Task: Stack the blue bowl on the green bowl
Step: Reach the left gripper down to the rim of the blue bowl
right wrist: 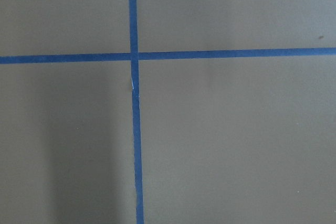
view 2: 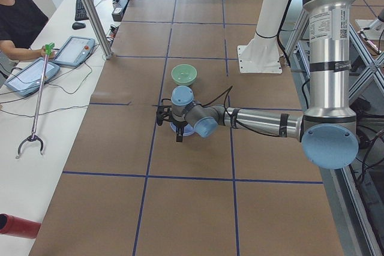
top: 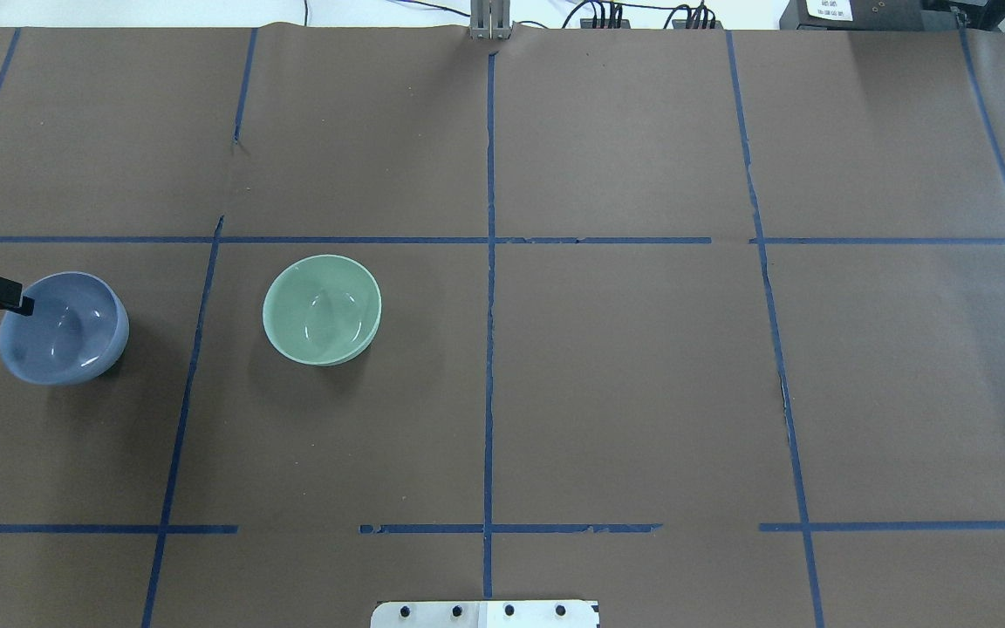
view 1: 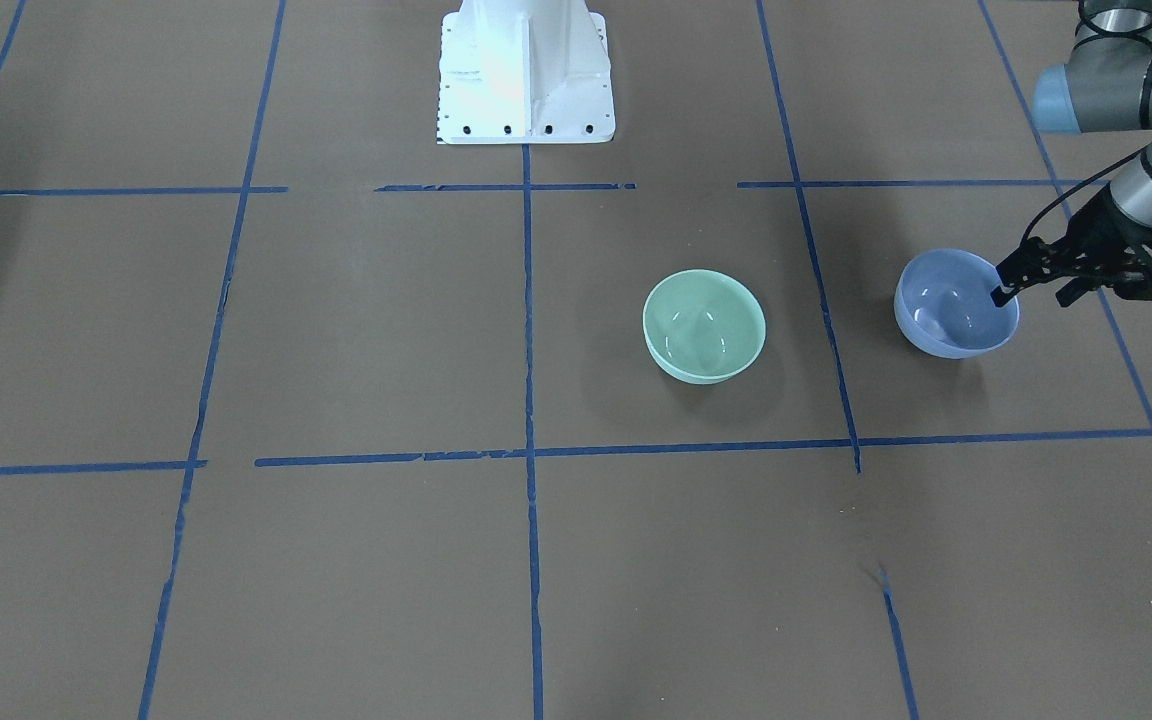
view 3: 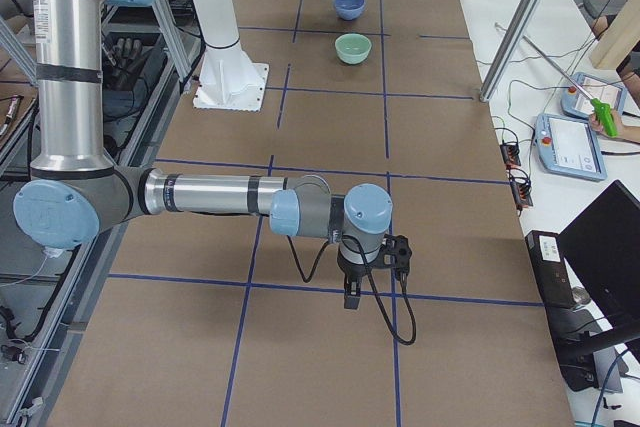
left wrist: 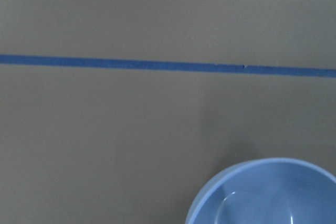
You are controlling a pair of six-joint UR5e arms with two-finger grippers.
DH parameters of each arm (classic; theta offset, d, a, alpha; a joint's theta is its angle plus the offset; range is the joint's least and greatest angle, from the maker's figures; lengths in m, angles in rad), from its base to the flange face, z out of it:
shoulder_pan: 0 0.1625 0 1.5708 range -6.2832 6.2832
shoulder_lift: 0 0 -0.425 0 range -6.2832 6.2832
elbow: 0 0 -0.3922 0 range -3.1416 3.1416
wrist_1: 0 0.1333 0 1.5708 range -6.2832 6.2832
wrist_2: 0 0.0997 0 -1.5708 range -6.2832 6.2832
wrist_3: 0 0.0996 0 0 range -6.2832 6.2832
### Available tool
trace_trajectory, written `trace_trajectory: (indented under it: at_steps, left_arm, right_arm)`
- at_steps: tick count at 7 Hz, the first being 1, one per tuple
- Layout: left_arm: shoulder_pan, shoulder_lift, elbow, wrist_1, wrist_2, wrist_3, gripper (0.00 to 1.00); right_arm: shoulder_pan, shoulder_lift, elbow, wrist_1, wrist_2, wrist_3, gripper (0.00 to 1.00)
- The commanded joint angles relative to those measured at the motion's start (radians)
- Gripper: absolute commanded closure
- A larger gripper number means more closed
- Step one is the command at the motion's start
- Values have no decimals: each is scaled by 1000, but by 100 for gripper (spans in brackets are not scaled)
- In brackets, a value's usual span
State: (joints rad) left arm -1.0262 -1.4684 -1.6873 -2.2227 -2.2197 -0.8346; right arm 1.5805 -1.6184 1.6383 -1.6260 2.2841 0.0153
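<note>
The blue bowl [view 1: 951, 310] stands upright on the brown table, far to the robot's left [top: 66, 331]. The green bowl [view 1: 704, 325] stands upright about one bowl's width from it, toward the table's middle [top: 322, 308]. My left gripper [view 1: 1034, 296] is above the blue bowl's outer rim. Both fingers are still above the bowl, on either side of its rim, and the jaws stand apart. The left wrist view shows the blue bowl's rim [left wrist: 268, 192] at the bottom right. My right gripper [view 3: 350, 297] points down over bare table far to the right; it is open.
The robot's white base [view 1: 526, 75] stands at the table's robot side. Blue tape lines [top: 489, 305] split the brown table into squares. Operators sit at a side table with tablets [view 2: 72, 51] beyond the far edge.
</note>
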Motion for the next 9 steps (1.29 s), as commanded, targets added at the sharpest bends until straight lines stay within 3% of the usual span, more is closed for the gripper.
trace_trajectory:
  at_steps: [1, 2, 4, 5, 7, 9]
  left_arm:
    - [57, 5, 8, -12, 23, -17, 10]
    - [57, 5, 11, -12, 38, -17, 41]
    - [57, 5, 18, -11, 57, -12, 89]
    - [55, 6, 18, -15, 89, -5, 100]
    - [38, 8, -24, -2, 69, -3, 100]
    - [-12, 13, -179, 193, -21, 53, 100]
  right_arm:
    - [0, 0, 0, 0, 0, 0, 0]
    - [0, 0, 0, 0, 0, 0, 0]
    - [1, 0, 0, 0, 0, 0, 0]
    - [0, 0, 0, 0, 0, 0, 0]
    - [0, 0, 0, 0, 0, 0, 0]
    - [0, 0, 0, 0, 0, 0, 0]
